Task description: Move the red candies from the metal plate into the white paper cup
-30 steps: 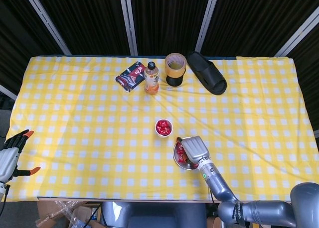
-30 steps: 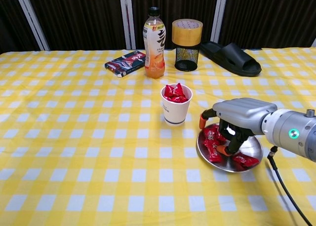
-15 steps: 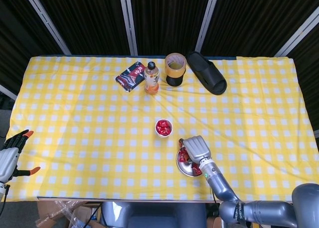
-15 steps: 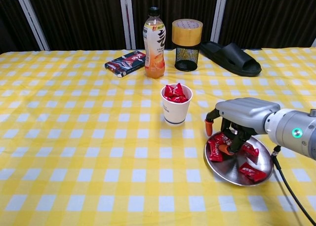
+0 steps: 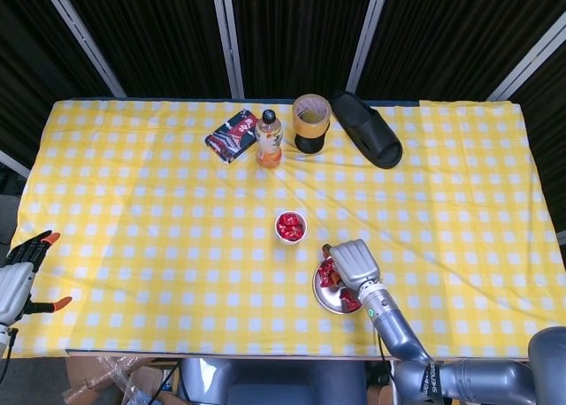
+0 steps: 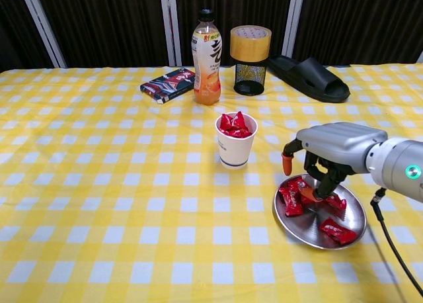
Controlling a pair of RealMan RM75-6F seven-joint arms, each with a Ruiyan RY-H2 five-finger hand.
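Note:
The white paper cup (image 6: 236,149) (image 5: 290,227) stands mid-table with several red candies (image 6: 236,123) in it. To its right and nearer the front lies the metal plate (image 6: 316,228) (image 5: 325,297) with several red candies (image 6: 291,200). My right hand (image 6: 334,145) (image 5: 355,262) hovers over the plate, fingers hanging down. Its orange thumb tip touches a candy at the plate's middle, while the index finger stands apart to the left. I see no candy lifted. My left hand (image 5: 22,277) rests off the table's left front corner, fingers spread and holding nothing.
At the back stand an orange drink bottle (image 6: 206,48), a tape roll on a black mesh cup (image 6: 250,51), a black slipper (image 6: 309,77) and a dark snack packet (image 6: 167,85). The table's front edge runs just below the plate in the head view.
The plate slid right and toward the front edge under my right hand. The hand has since risen slightly over it. The left hand has not moved.

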